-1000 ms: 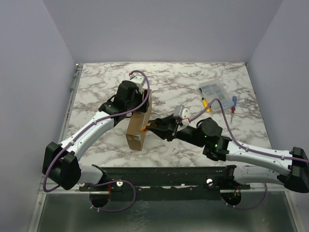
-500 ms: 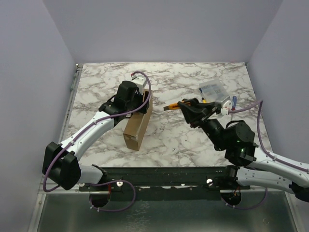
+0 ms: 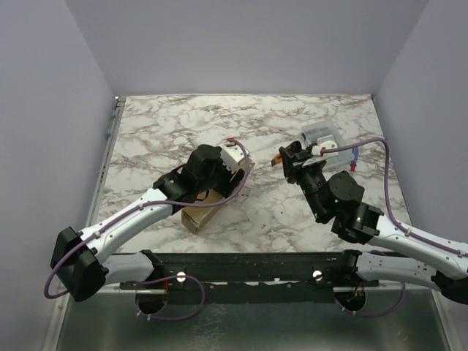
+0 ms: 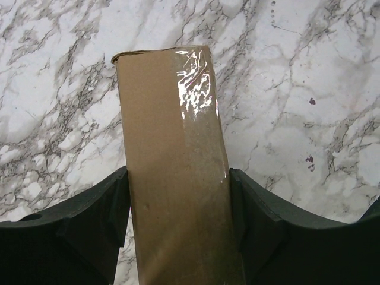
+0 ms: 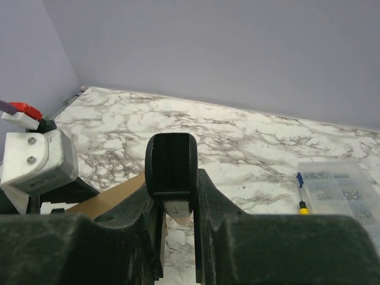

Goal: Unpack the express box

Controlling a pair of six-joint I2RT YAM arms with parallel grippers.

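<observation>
Brown cardboard express box (image 3: pixel 196 217) clamped across its thin side by left gripper (image 4: pixel 178 184).
Right gripper (image 5: pixel 173 202) pinches an orange and black cutter (image 5: pixel 171 163).

Brown express box (image 4: pixel 172 178) (one shiny strip), white grey-veined marble table (image 4: pixel 309 71), lilac walls (image 3: pixel 248 44), orange and black cutter (image 5: pixel 171 166)

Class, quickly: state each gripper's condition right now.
Left gripper: closed on the flat brown cardboard express box.
Right gripper: closed on a narrow orange and black tool.
</observation>
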